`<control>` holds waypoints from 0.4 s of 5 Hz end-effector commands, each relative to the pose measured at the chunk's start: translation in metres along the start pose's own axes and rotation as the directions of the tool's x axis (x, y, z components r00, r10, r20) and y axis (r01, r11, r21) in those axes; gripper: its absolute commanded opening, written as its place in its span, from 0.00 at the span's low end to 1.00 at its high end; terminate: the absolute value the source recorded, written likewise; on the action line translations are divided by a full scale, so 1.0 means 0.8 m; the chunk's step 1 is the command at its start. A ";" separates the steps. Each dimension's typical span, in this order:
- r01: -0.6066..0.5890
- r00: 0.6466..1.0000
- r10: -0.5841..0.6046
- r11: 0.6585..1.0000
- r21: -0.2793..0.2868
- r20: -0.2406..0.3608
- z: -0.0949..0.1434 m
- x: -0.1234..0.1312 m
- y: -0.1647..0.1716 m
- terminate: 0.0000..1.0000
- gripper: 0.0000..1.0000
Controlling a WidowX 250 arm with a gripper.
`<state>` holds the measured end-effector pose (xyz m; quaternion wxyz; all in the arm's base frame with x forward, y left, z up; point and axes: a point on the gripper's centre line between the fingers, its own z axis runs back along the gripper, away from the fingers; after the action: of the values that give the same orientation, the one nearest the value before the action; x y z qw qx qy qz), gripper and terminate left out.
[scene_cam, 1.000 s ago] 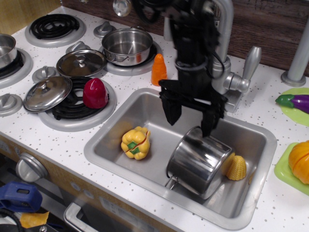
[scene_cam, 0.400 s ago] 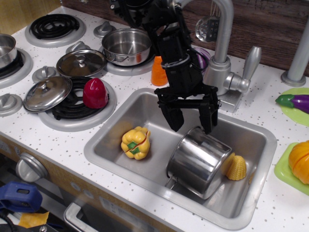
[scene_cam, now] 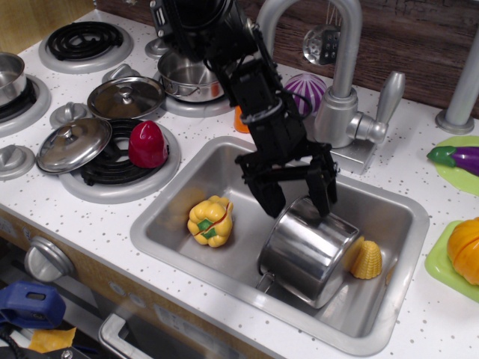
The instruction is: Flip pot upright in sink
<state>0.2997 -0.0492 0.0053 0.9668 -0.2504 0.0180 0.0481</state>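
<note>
One pot lies tipped on its side at lower centre-right of the frame, in the sink, its long axis running from upper right down to lower left. Directly above its upper rim hangs the gripper, jaws spread wide and holding nothing, straddling that near edge.
</note>
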 end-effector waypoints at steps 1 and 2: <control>-0.006 0.999 0.008 0.999 -0.035 0.050 -0.005 -0.008 -0.013 0.00 1.00; -0.054 0.997 0.058 0.996 -0.071 0.055 -0.014 -0.017 -0.020 0.00 0.00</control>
<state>0.2850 -0.0737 -0.0019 0.9505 -0.2916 0.0103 0.1069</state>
